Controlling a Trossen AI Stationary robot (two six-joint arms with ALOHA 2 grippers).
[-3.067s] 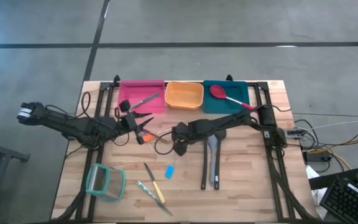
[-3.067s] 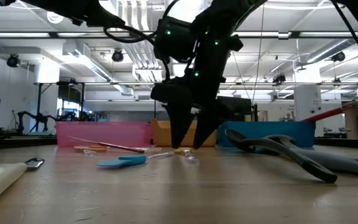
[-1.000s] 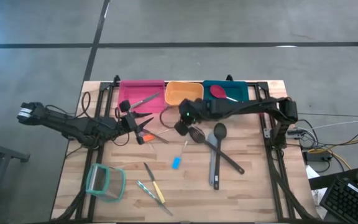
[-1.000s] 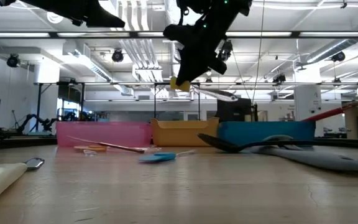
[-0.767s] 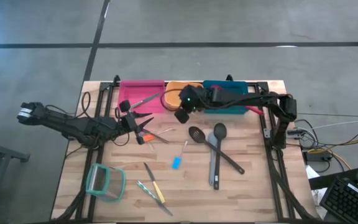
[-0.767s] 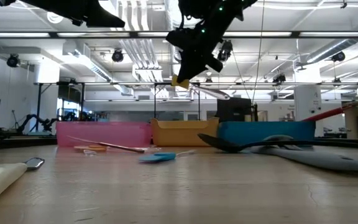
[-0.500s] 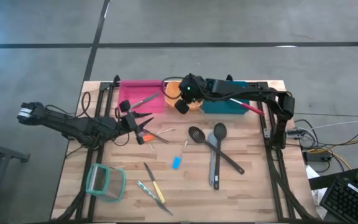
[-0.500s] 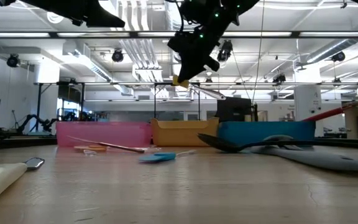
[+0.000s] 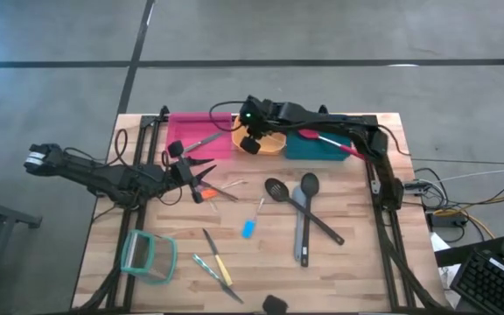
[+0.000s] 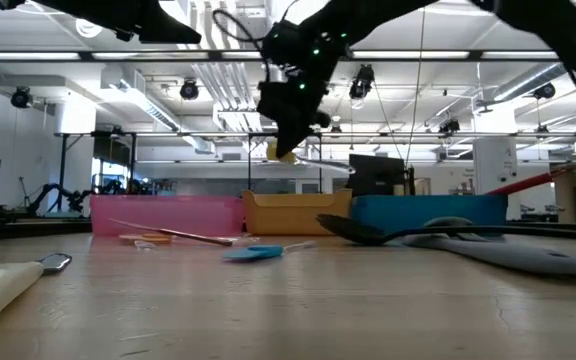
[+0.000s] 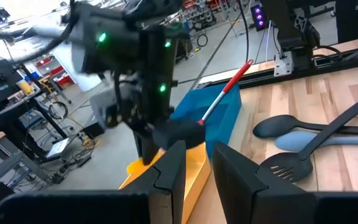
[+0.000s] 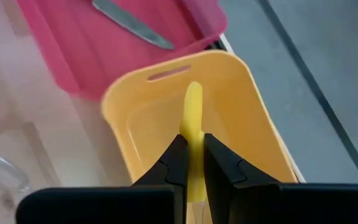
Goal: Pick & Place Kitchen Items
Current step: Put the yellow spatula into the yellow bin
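Over the orange bin [image 9: 269,140] your right hand [image 9: 250,143] is clamped tight on a yellow-handled tool [image 12: 192,124], probably a peeler, hanging above the bin's inside. The pink bin [image 9: 198,133] sits just beside it. Your left hand [image 9: 201,175] waits mid-table, fingers a bit apart, empty and well above the table.

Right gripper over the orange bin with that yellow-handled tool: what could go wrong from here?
1. The right gripper pinches the slim yellow-handled tool only partway along its handle; it may twist or slip before release.
2. It hangs high above the orange bin, near the rim shared with the pink bin; a drop from there could bounce out or land in the wrong bin.
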